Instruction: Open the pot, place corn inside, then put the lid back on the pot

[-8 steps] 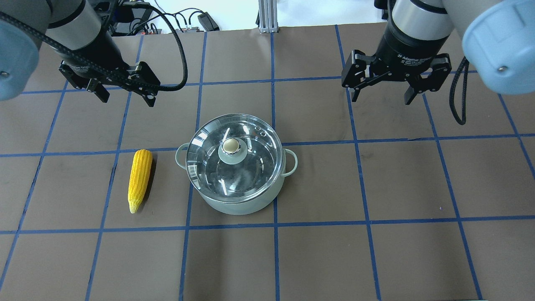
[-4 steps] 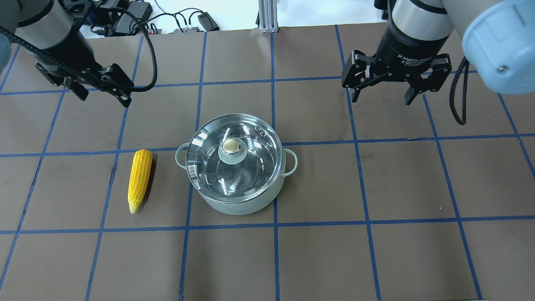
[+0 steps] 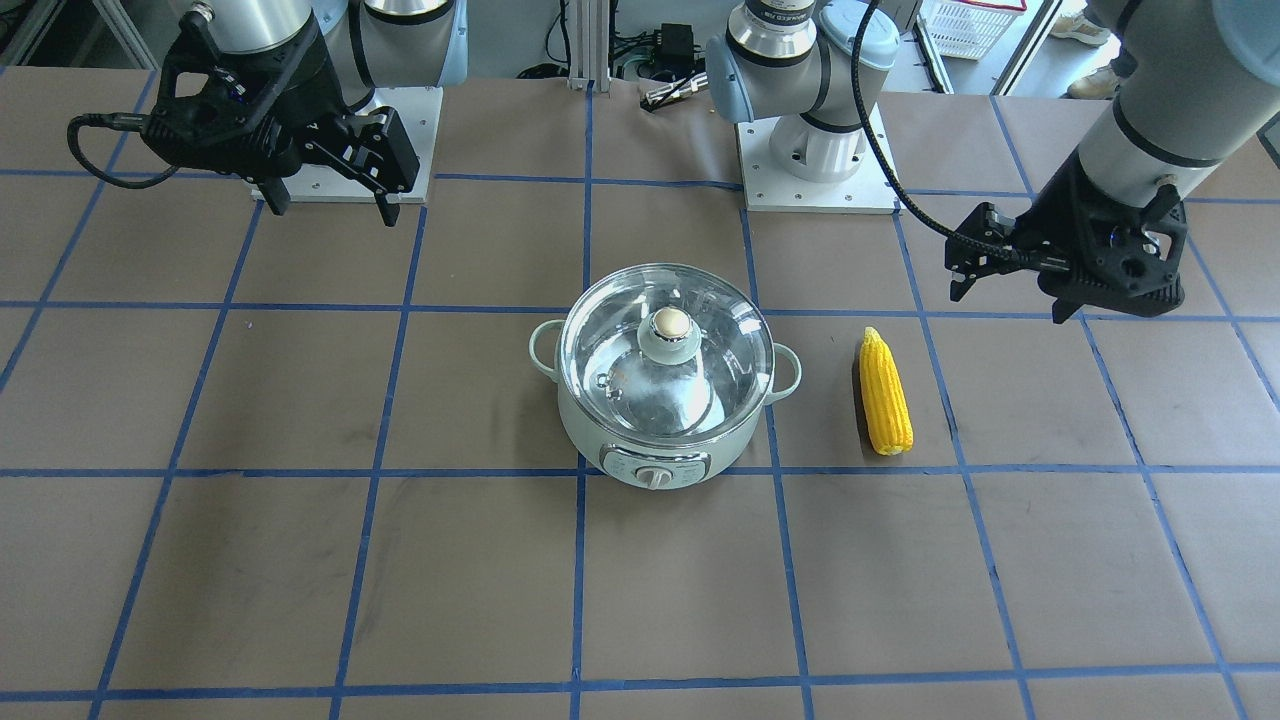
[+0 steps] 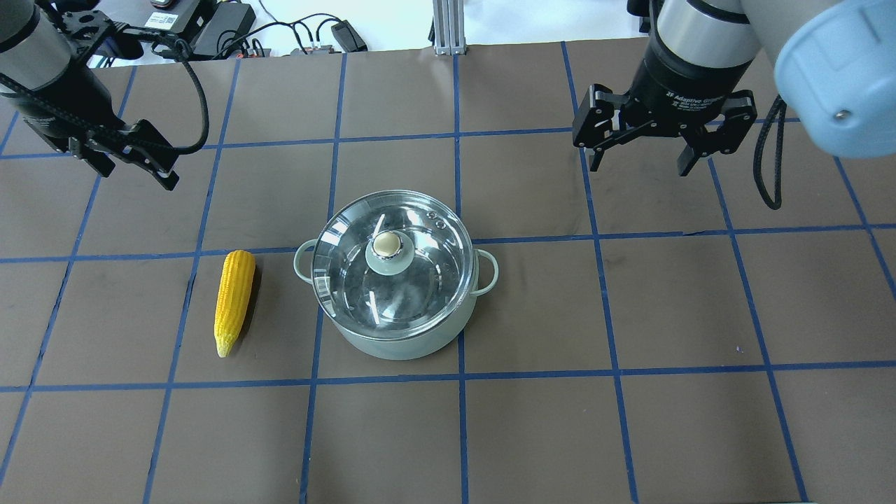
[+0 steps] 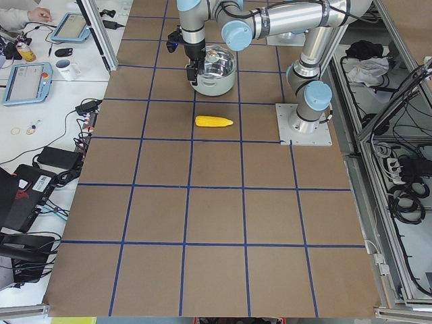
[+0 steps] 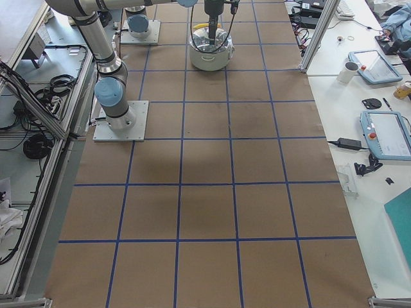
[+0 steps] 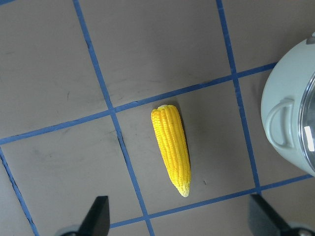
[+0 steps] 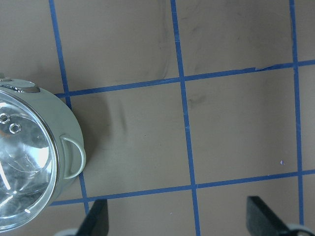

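Note:
The pale mint-green pot (image 4: 413,344) stands mid-table with the clear glass lid (image 4: 420,280) shut on it, its beige knob (image 4: 386,243) upright. The yellow corn (image 4: 234,301) lies on the table to the pot's left, apart from it, with its tip toward the robot. My left gripper (image 4: 136,171) is open and empty, hovering beyond and left of the corn; its wrist view shows the corn (image 7: 172,147) below it and the pot's edge (image 7: 283,123). My right gripper (image 4: 638,168) is open and empty, beyond and right of the pot (image 8: 64,128).
The table is covered in brown paper (image 4: 630,420) with a grid of blue tape. The arms' base plates (image 3: 820,175) sit at the robot's edge. Cables and power bricks (image 4: 210,21) lie past the far edge. Side desks hold tablets (image 6: 385,135).
My left arm has swung left and a little toward the robot, away from the pot, still open. The right arm, pot, lid and corn have not moved.

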